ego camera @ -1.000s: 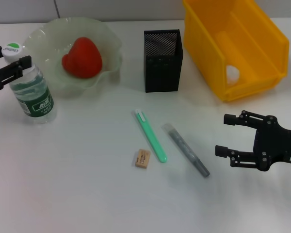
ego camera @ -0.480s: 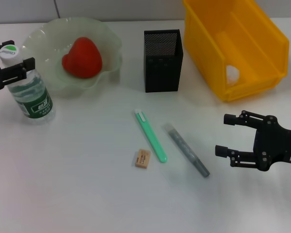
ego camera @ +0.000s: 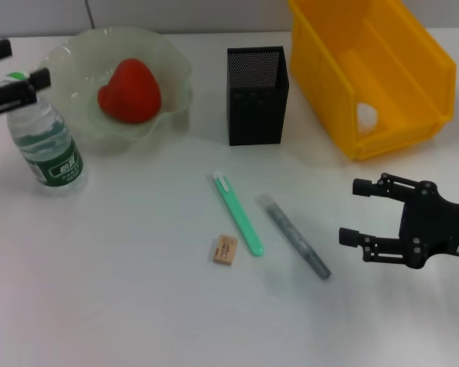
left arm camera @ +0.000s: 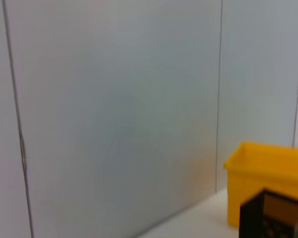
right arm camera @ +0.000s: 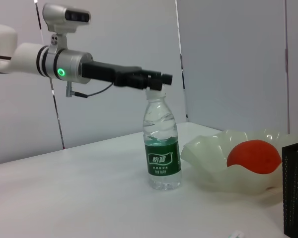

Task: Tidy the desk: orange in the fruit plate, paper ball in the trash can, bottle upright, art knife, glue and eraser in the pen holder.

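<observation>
White desk: orange in plate, paper ball in yellow bin, bottle upright beneath spread left gripper; knife, glue, eraser outstanding beside pen holder; right gripper wide, idle.

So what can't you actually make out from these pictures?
- Left tool: the head view cuts it at the edge, so most of it is out of sight there.
- Paper ball: mostly hidden behind the yellow bin wall in the head view.
- Eraser: its print is too small to read.
- Left wrist view: mostly blank wall.
</observation>
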Available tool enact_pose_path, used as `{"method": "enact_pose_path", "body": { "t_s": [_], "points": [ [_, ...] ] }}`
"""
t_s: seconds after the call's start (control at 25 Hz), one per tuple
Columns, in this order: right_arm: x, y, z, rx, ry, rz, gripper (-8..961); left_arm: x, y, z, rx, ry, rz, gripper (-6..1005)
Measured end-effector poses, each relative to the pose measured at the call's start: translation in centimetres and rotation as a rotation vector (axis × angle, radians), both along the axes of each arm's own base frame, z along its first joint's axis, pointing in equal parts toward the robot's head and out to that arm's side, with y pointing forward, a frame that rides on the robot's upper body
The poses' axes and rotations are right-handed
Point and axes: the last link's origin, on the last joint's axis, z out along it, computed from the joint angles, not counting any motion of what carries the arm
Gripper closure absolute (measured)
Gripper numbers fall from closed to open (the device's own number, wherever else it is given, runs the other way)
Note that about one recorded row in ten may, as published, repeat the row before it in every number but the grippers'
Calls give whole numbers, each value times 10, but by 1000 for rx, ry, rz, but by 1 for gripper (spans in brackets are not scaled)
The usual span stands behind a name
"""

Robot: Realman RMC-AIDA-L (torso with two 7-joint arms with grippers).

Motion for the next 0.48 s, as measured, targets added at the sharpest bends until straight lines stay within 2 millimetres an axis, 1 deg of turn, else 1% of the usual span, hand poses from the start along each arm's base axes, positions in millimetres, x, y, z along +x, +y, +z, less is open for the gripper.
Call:
{"method": "enact_pose_path", "body": {
  "t_s": [0.12,0.16,0.32,0.4,0.48],
  "points": [
    [0,1,0,2,1,0,136,3,1,3,20,-36,-7,192],
    [0,1,0,2,2,0,136,7,0,6,33,-91,-23,192],
    [-1,2,0,4,4,1,136,18,-5,6,3,-213,-95,192],
    [-1,2,1,4,4,2,136,23,-10,5,-24,-283,-134,192],
    [-2,3,1,7,6,5,136,26,-14,-2,-70,-359,-164,192]
  ]
}}
